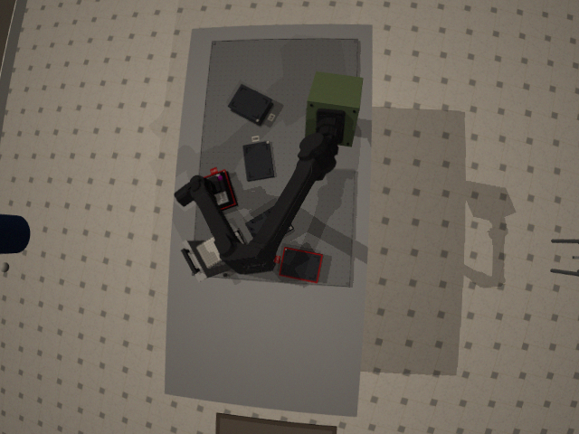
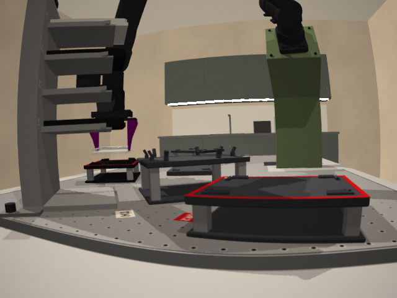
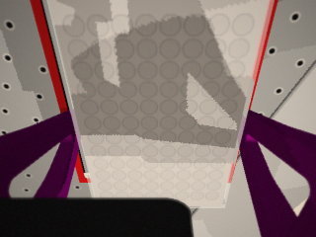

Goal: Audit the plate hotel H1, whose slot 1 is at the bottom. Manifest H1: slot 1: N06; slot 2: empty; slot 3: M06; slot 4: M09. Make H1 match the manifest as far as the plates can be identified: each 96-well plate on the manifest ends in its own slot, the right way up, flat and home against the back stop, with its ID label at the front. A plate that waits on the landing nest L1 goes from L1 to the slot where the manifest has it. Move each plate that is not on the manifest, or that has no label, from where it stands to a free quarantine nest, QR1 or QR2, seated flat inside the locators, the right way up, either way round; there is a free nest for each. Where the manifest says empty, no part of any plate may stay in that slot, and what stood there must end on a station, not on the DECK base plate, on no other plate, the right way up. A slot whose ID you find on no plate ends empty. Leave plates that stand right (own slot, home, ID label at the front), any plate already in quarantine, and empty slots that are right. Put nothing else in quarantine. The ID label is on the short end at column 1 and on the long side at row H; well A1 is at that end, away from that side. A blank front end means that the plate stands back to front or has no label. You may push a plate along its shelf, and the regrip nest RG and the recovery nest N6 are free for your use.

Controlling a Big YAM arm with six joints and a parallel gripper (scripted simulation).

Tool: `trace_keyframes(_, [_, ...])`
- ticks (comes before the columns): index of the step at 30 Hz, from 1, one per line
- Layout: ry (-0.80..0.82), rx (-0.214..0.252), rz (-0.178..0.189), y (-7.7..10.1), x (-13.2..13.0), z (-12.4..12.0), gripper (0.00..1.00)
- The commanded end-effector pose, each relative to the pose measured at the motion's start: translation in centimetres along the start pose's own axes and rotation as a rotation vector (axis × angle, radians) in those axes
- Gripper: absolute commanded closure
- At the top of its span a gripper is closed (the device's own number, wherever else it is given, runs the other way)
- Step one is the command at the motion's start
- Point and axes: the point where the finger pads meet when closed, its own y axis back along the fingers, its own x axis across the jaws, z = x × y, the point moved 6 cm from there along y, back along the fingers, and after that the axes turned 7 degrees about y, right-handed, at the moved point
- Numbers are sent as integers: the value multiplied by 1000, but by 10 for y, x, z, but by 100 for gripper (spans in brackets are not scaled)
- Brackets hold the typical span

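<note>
1. The black parallel gripper with purple fingers (image 2: 112, 141) carries a pale, translucent 96-well plate (image 2: 109, 148). The fingers stand rather wide, but this is because they pinch the plate across its short width; in the wrist view each purple finger (image 3: 44, 143) touches one long edge of the plate.

2. The plate hangs in the air, flat and level, just above the red-rimmed black quarantine nest on short grey legs (image 2: 110, 164). It does not yet touch the nest; a narrow gap shows between them in the exterior view.

3. The relation that matters: the nest lies straight below the gripper. In the wrist view the red rim (image 3: 51, 64) runs along both long edges of the plate, so the long axis of the plate seems nearly parallel to the long axis of the nest.

4. The red line is wider on the left of the plate than on the right, so I judge the plate sits a little off centre. Whether it clears the locators I cannot tell.

5. The grey plate hotel with four shelves (image 2: 31, 105) stands near, on the side. The second red-rimmed nest (image 2: 275, 187) is well apart and holds no plate.

6. My judgement: the next move is a straight descent, then opening the fingers.
</note>
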Motion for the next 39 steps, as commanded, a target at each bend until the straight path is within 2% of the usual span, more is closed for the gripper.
trace_keyframes(1, [1,-8,1,-10,-3,2,14])
trace_keyframes(37, [0,-7,1,-31,-1,2,14])
trace_keyframes(38, [-1,1,-11,-19,-4,-1,14])
trace_keyframes(39, [-1,1,-11,-19,-4,-1,14])
